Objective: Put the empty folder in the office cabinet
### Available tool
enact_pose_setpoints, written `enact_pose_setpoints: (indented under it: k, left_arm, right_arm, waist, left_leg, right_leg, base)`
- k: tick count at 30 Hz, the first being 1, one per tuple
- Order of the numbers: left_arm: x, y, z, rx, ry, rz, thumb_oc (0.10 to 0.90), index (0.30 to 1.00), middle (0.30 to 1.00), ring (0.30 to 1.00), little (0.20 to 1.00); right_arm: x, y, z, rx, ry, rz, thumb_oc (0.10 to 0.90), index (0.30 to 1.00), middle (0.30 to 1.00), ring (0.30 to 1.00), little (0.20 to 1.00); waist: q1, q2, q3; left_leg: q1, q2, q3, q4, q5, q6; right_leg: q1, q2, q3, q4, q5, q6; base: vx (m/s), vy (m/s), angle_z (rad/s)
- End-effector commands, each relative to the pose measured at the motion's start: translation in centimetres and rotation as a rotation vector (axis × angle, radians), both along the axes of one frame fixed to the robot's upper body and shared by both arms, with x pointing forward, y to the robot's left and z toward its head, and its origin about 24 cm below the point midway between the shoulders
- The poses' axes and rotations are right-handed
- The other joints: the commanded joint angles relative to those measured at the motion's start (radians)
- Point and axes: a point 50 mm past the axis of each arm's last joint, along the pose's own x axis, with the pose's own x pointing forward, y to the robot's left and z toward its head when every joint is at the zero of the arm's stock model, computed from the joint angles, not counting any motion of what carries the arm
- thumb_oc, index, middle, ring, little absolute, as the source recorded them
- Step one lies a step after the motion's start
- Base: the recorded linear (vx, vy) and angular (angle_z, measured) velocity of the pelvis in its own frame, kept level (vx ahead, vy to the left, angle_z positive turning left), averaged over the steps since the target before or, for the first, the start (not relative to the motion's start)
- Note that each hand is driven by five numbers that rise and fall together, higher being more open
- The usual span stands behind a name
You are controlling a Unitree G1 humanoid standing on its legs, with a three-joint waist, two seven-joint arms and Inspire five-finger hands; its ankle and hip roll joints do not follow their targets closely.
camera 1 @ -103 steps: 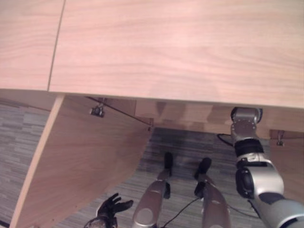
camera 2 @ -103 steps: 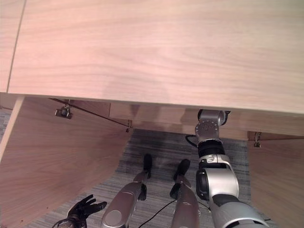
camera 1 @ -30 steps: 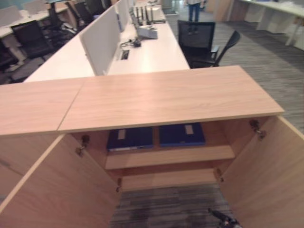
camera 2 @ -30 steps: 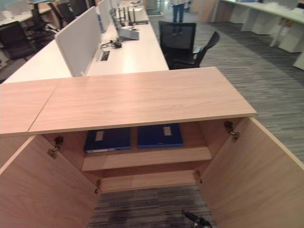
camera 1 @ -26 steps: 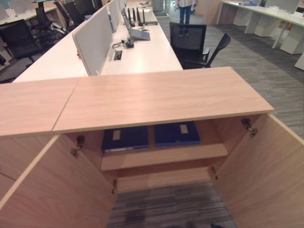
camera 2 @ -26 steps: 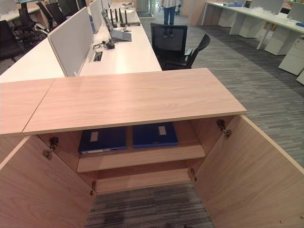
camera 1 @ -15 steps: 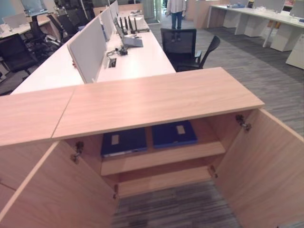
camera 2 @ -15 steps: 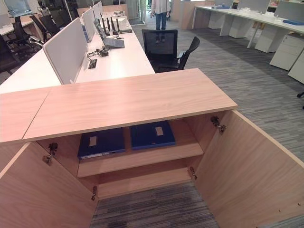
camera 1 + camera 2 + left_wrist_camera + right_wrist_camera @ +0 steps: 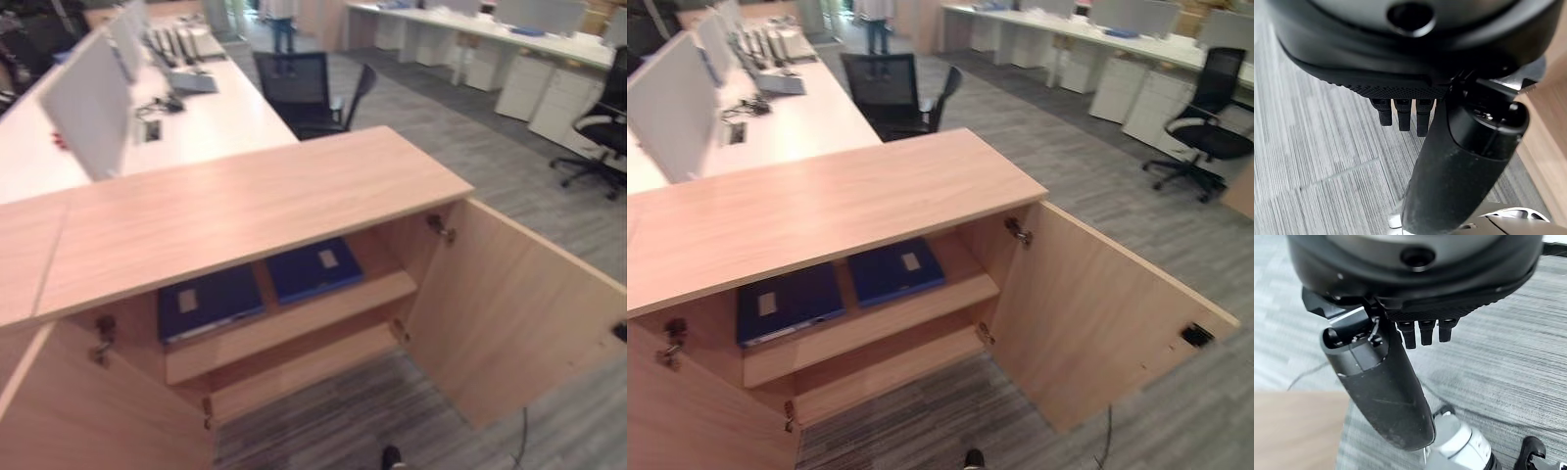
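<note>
Two blue folders (image 9: 211, 299) (image 9: 313, 266) lie flat, side by side, on the upper shelf (image 9: 294, 325) of the office cabinet (image 9: 245, 206). Each one has a small pale label on top. Which of them is the empty one I cannot tell from here. Each folder lies with its short side running back into the cabinet, from the front edge of the shelf toward the back wall, and one long side points out at the robot.

Both cabinet doors stand wide open. The right door (image 9: 1097, 313) swings far out over the grey carpet (image 9: 921, 421), and the left door (image 9: 88, 411) fills the near corner. The lower shelf (image 9: 882, 370) looks bare.

The left hand (image 9: 1400, 115) hangs over the carpet with its fingers hanging loose. It holds nothing. The right hand (image 9: 1422, 333) hangs over the carpet as well, fingers loose and nothing in it.

So I think the putting-in part is done, since both hands are free and the folders sit well inside the shelf. The step in hand looks like the end of the job. The next move, if any, would be to shut the two doors. That calls for reaching out to each door's far edge and swinging it in. A folder edge could catch a door if it sticks out past the shelf, so that is worth a look first.

Behind the cabinet are long white desks (image 9: 784, 108), a black chair (image 9: 896, 93) and another black chair (image 9: 1210, 108) off to the right.
</note>
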Motion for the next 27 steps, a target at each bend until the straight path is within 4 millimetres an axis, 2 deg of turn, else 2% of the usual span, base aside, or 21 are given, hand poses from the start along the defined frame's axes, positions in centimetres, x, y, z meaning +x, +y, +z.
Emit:
enact_pose_setpoints:
  k: [1, 2, 3, 4, 6, 7, 9, 10, 15, 16, 20, 21, 22, 23, 27]
  left_arm:
    - [3.0, 0.1, 0.2, 0.019, -0.099, 0.035, 0.8, 0.9, 0.9, 0.9, 0.9]
    - [3.6, 0.0, 0.2, 0.023, -0.12, 0.055, 0.8, 0.9, 0.9, 0.9, 0.9]
    - [3.6, 0.0, 0.2, 0.023, -0.12, 0.055, 0.8, 0.9, 0.9, 0.9, 0.9]
    - [3.9, 0.2, 0.3, 0.032, -0.13, 0.06, 0.8, 0.9, 0.9, 0.9, 0.9]
    - [4.0, 0.2, 0.3, 0.036, -0.134, 0.062, 0.8, 0.9, 0.9, 0.9, 0.9]
    - [3.9, 0.4, 0.3, 0.045, -0.128, 0.061, 0.8, 0.9, 0.9, 0.9, 0.9]
    - [3.3, 0.6, 0.3, 0.055, -0.102, 0.058, 0.8, 0.9, 0.9, 0.9, 0.9]
    - [2.4, 0.6, 0.2, 0.06, -0.067, 0.05, 0.8, 0.9, 0.9, 0.9, 0.9]
    - [2.0, 0.6, 0.2, 0.059, -0.052, 0.037, 0.8, 0.9, 0.9, 0.9, 0.9]
    - [2.4, 0.5, 0.2, 0.056, -0.067, 0.034, 0.8, 0.9, 0.9, 0.9, 0.9]
    - [4.4, 0.2, 0.4, 0.041, -0.146, 0.01, 0.8, 0.9, 0.9, 0.9, 0.9]
    - [4.5, 0.2, 0.4, 0.041, -0.147, 0.011, 0.8, 0.9, 0.9, 0.9, 0.9]
    - [4.8, 0.2, 0.4, 0.039, -0.159, 0.001, 0.8, 0.9, 0.9, 0.9, 0.9]
    - [5.5, 0.1, 0.5, 0.033, -0.179, -0.026, 0.8, 0.9, 0.9, 0.9, 0.9]
    - [5.2, 0.4, 0.6, 0.031, -0.164, -0.045, 0.8, 0.9, 0.9, 0.9, 0.9]
  right_arm:
    - [5.0, -2.0, 1.5, -0.125, -0.156, 0.028, 0.8, 0.9, 0.9, 0.9, 0.9]
    - [5.8, -2.6, 2.0, -0.161, -0.186, 0.014, 0.8, 0.9, 0.9, 0.9, 0.9]
    - [5.8, -2.6, 2.0, -0.161, -0.186, 0.014, 0.8, 0.9, 0.9, 0.9, 0.9]
    - [5.8, -3.6, 2.4, -0.194, -0.197, -0.012, 0.8, 0.9, 0.9, 0.9, 0.9]
    - [5.3, -4.1, 2.5, -0.206, -0.181, -0.026, 0.8, 0.9, 0.9, 0.9, 0.9]
    - [5.1, -4.6, 2.6, -0.224, -0.151, -0.008, 0.8, 0.9, 0.9, 0.9, 0.9]
    - [4.5, -4.7, 2.5, -0.224, -0.121, 0.011, 0.8, 0.9, 0.9, 0.9, 0.9]
    - [4.2, -4.6, 2.4, -0.226, -0.102, 0.039, 0.8, 0.9, 0.9, 0.9, 0.9]
    - [5.1, -5.4, 3.1, -0.264, -0.131, 0.114, 0.8, 0.9, 0.9, 0.9, 0.9]
    - [6.2, -6.4, 4.0, -0.315, -0.168, 0.149, 0.8, 0.9, 0.9, 0.9, 0.9]
    - [9.6, -9.8, 7.4, -0.483, -0.254, 0.266, 0.8, 0.9, 0.9, 0.9, 0.9]
    - [9.6, -9.8, 7.4, -0.483, -0.255, 0.266, 0.8, 0.9, 0.9, 0.9, 0.9]
    - [10.2, -10.9, 8.4, -0.528, -0.264, 0.291, 0.8, 0.9, 0.9, 0.9, 0.9]
    - [11.9, -13.0, 10.9, -0.63, -0.291, 0.354, 0.8, 0.9, 0.9, 0.9, 0.9]
    - [15.2, -15.1, 15.5, -0.785, -0.354, 0.51, 0.8, 0.9, 0.9, 0.9, 0.9]
  waist:
    - [-0.004, 0.029, 0.031]
    - [0.001, 0.039, 0.029]
    - [0.001, 0.039, 0.029]
    - [0.0, 0.039, 0.016]
    - [0.003, 0.035, 0.008]
    - [0.013, 0.018, -0.018]
    - [0.022, 0.0, -0.041]
    - [0.023, -0.002, -0.058]
    - [0.015, -0.004, -0.063]
    - [0.009, 0.0, -0.064]
    - [0.004, 0.006, -0.065]
    - [0.003, 0.005, -0.066]
    - [0.004, 0.007, -0.065]
    - [0.009, 0.011, -0.062]
    - [0.021, 0.017, -0.062]
  left_leg:
    - [0.021, -0.022, -0.055, -0.008, -0.107, -0.01]
    - [0.019, -0.001, -0.04, -0.007, -0.107, -0.011]
    - [0.019, -0.002, -0.04, -0.007, -0.107, -0.011]
    - [0.01, 0.012, -0.03, -0.001, -0.105, -0.017]
    - [0.005, 0.016, -0.029, 0.003, -0.103, -0.018]
    - [-0.005, 0.019, -0.021, 0.008, -0.099, -0.021]
    - [-0.003, 0.023, -0.02, 0.012, -0.097, -0.027]
    - [0.015, 0.032, -0.022, 0.013, -0.099, -0.034]
    - [0.024, 0.055, -0.02, 0.016, -0.094, -0.05]
    - [0.027, 0.07, -0.027, 0.014, -0.092, -0.057]
    - [0.018, 0.093, -0.037, 0.013, -0.08, -0.071]
    - [0.014, 0.093, -0.037, 0.013, -0.076, -0.071]
    - [0.011, 0.097, -0.04, 0.014, -0.073, -0.074]
    - [0.012, 0.108, -0.045, 0.013, -0.07, -0.081]
    - [0.012, 0.121, -0.05, 0.013, -0.06, -0.092]
  right_leg:
    - [-0.068, -0.018, -0.084, 0.028, 0.132, -0.008]
    - [-0.057, -0.076, -0.055, 0.089, 0.102, -0.021]
    - [-0.057, -0.077, -0.055, 0.09, 0.101, -0.021]
    - [-0.013, -0.126, -0.025, 0.095, 0.099, -0.016]
    - [0.012, -0.145, -0.003, 0.099, 0.102, -0.012]
    - [0.07, -0.143, 0.016, 0.064, 0.091, -0.003]
    - [0.094, -0.097, 0.018, 0.011, 0.044, 0.005]
    - [0.103, -0.058, 0.031, -0.023, 0.035, 0.008]
    - [0.112, -0.017, 0.037, -0.055, 0.031, -0.004]
    - [0.114, 0.003, 0.042, -0.059, 0.017, -0.009]
    - [0.118, 0.027, 0.037, -0.066, -0.003, -0.02]
    - [0.115, 0.027, 0.038, -0.067, 0.0, -0.022]
    - [0.115, 0.032, 0.036, -0.067, -0.004, -0.025]
    - [0.123, 0.041, 0.028, -0.069, -0.015, -0.029]
    - [0.138, 0.057, 0.018, -0.072, -0.033, -0.039]
  base:
    - [-0.16, -0.049, -0.85]
    - [-0.16, -0.049, -0.64]
    - [-0.14, -0.114, -0.38]
    - [-0.06, -0.09, -0.2]
    - [-0.03, -0.146, -0.17]
    - [0.02, -0.2, -0.04]
    - [0.12, -0.208, -0.09]
    - [0.14, -0.163, -0.35]
    - [0.05, -0.111, -0.32]
    - [0.03, -0.161, -0.01]
    - [0.0, -0.1, -0.01]
    - [-0.02, -0.048, 0.01]
    - [-0.01, -0.077, 0.04]
    - [0.0, -0.089, 0.08]
    - [0.01, -0.057, 0.12]
